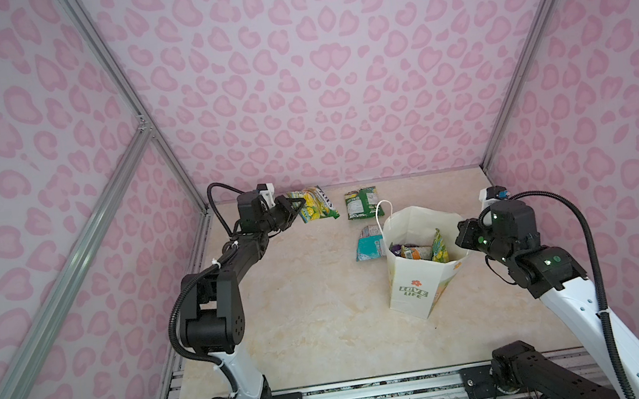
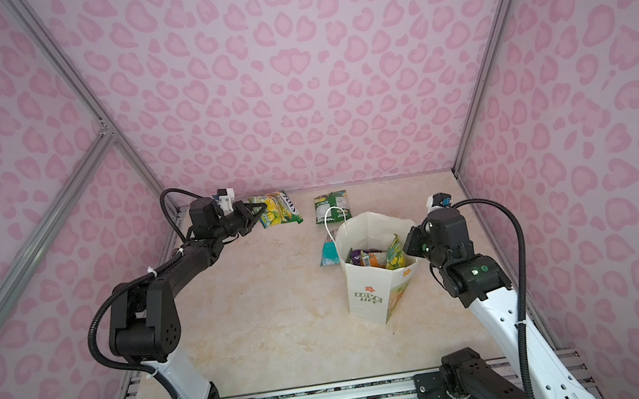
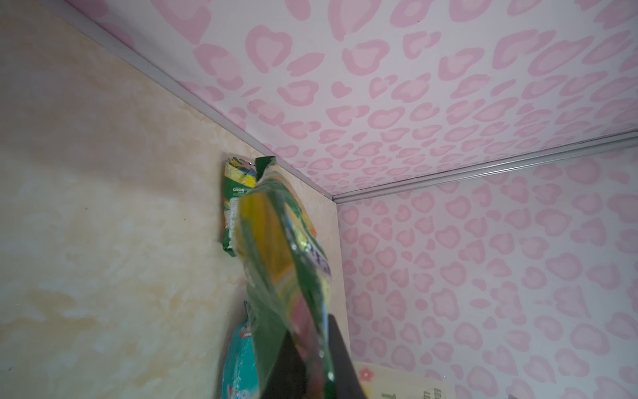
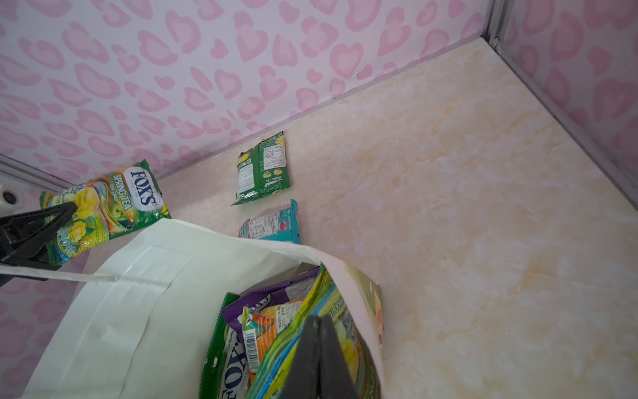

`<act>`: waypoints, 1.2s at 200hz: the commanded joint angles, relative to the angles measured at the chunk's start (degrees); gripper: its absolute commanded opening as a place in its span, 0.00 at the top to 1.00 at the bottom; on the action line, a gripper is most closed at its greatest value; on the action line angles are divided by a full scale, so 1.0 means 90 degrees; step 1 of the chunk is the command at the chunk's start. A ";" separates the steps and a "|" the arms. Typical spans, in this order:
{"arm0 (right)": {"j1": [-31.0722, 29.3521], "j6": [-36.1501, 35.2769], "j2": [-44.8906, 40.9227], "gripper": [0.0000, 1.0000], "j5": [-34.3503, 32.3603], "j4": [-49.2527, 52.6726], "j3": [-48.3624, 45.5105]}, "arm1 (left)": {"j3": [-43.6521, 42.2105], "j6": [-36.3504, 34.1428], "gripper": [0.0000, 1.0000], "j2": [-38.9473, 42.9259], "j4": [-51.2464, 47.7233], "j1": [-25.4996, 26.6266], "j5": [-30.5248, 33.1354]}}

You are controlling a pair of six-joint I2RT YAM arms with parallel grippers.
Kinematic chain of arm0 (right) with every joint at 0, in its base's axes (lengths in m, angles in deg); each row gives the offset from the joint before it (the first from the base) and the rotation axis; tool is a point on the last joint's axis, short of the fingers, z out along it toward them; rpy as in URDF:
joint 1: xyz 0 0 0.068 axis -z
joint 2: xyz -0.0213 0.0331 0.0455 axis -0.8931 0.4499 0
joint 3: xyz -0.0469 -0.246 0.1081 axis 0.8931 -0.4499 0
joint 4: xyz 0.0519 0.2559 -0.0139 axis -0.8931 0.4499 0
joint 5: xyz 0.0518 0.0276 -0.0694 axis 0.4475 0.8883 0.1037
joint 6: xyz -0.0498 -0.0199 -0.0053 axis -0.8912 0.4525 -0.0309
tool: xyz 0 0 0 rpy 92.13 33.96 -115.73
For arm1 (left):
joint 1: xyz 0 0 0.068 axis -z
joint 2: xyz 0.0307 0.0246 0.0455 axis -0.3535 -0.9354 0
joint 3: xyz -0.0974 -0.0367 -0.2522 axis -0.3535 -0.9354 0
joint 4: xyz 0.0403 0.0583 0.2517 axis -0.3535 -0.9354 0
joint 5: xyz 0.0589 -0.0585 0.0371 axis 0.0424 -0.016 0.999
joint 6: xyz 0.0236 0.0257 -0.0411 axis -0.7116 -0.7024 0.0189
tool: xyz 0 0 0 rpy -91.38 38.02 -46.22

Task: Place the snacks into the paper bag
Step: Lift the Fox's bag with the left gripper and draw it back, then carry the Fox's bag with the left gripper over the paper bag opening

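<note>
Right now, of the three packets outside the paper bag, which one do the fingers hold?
The green-yellow FOX'S Spring Tea packet, pinched by the fingers of the left gripper. The dark green packet and the teal-white packet lie free on the table.

Pink blotch-patterned walls (image 1: 333, 60) surround a cream marbled table (image 1: 301, 295), white paper bag (image 1: 406, 281) and green-yellow packet (image 1: 319, 208).

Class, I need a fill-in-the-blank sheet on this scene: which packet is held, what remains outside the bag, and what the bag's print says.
1. The left gripper is shut on a green-yellow packet branded ___.
2. Outside the paper bag, ___ packets lie on the table: a dark green packet and a teal packet.
3. The bag's green print reads LOVE ___.
Missing words: FOX'S; two; LIFE.
</note>
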State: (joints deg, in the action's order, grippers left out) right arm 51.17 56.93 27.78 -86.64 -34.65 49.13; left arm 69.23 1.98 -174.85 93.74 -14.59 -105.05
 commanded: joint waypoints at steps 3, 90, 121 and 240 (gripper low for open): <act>0.0001 -0.0017 -0.0046 1.00 0.0068 -0.0090 -0.0024 | -0.0335 -0.0659 0.96 0.0726 -0.0471 -0.0014 0.0159; -0.0003 0.0054 -0.0043 1.00 0.0256 -0.0291 -0.0062 | -0.0388 -0.2269 0.96 0.3713 -0.3515 0.0450 0.1446; -0.0003 0.0105 -0.0017 1.00 0.0342 -0.0412 -0.0107 | -0.0023 -0.2549 0.96 0.4132 -0.4089 0.0639 0.1663; 0.0006 0.0240 -0.0130 1.00 0.0244 -0.0609 -0.0149 | 0.1912 -0.3157 0.97 0.4187 -0.4812 0.2765 0.2281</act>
State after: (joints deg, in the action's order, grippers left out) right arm 51.25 58.88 26.84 -84.10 -38.54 48.23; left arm 83.00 -24.22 -135.27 49.46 6.98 -86.78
